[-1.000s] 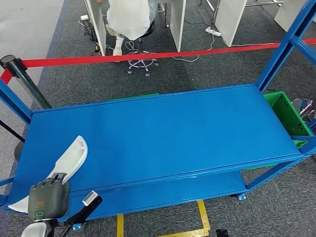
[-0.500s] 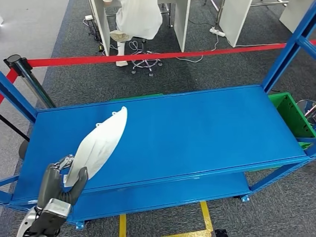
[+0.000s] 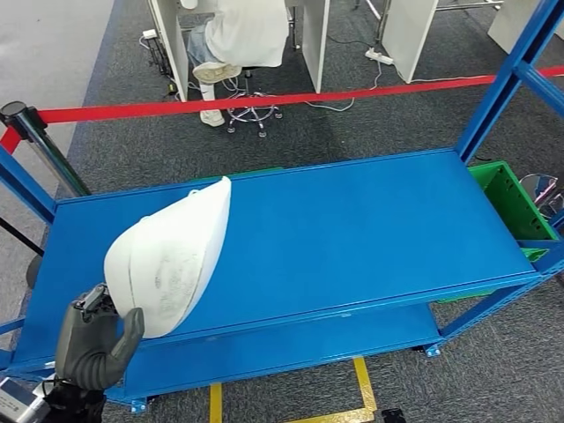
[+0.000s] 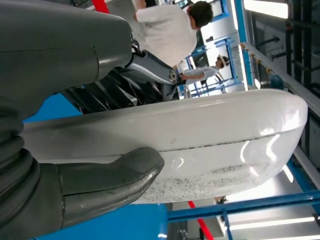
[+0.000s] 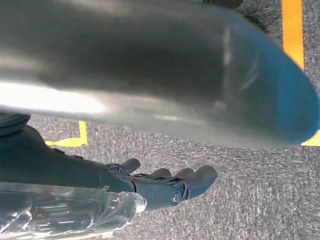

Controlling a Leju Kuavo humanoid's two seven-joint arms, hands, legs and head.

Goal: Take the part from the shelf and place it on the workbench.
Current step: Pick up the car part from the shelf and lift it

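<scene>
Above the near left corner of the blue shelf (image 3: 345, 229), the white part (image 3: 169, 260) is up in the air, clear of the deck. It is a long, curved shell, broad and rounded at the low end and narrowing to a tip that points up and away across the shelf toward the far rail. Its long axis runs from the robot's left hand (image 3: 96, 344) diagonally outward, so nearly all of the piece lies beyond the hand, out over the blue surface. Its speckled outer face is turned toward the robot.

The left hand grips the part at its low, rounded end. In the left wrist view the thick grey thumb (image 4: 109, 182) presses on one face of the part (image 4: 211, 145), and the darker fingers (image 4: 113, 92) lie along the opposite side, so the shell is clamped between them near its edge. The grip sits far from the middle of the piece; I judge the long free end will want to swing or sag as the arm turns.

The right hand (image 5: 166, 187) hangs low over grey carpet with yellow floor tape, fingers loosely curled together and nothing in them. It is well apart from the part, so the carry rests on the left arm alone.

No workbench is visible ahead, so I take it the robot must turn away from the shelf, swinging the tip clear of the blue upright (image 3: 505, 84). Beyond a red barrier tape (image 3: 266, 99) a person (image 3: 246, 31) sits on a stool.
</scene>
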